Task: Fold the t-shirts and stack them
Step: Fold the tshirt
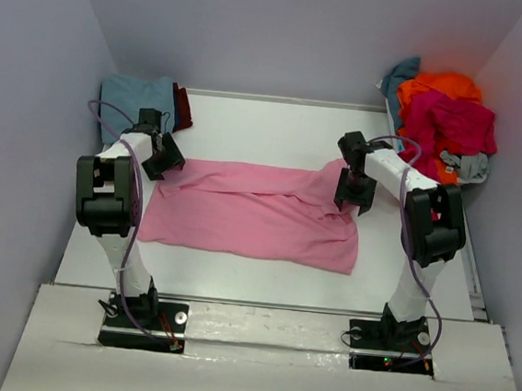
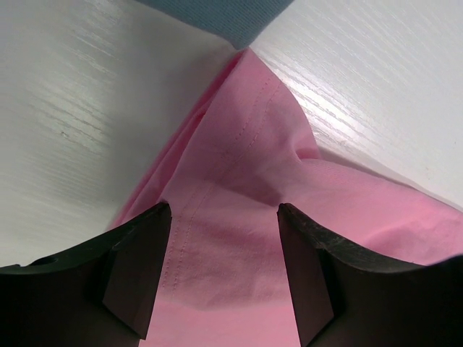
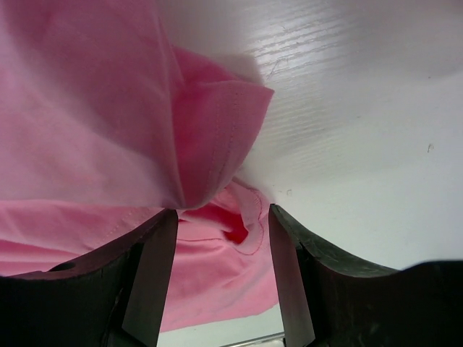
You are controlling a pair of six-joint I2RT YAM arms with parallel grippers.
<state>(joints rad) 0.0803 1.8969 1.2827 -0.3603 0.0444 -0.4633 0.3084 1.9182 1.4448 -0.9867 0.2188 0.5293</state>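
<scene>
Operator: Both bases sit at my near edge, the left base and the right base, on the white table.

Lead: Where's the shirt you're working on?

Operator: I see the pink t-shirt lying spread across the middle of the table, between my two arms. It's wrinkled, and its right end is bunched.

Lead: And the grippers?

Operator: My left gripper is over the shirt's back left corner. On its wrist view the fingers stand apart with pink cloth under the gap and nothing pinched. My right gripper is at the back right corner. Its fingers are spread too, with a folded hem just beyond them.

Lead: The other shirts?

Operator: I've a blue t-shirt at the back left, with a dark red cloth just beside it. At the back right there's a loose pile: an orange t-shirt, a crimson t-shirt, a grey t-shirt and a teal t-shirt.
</scene>
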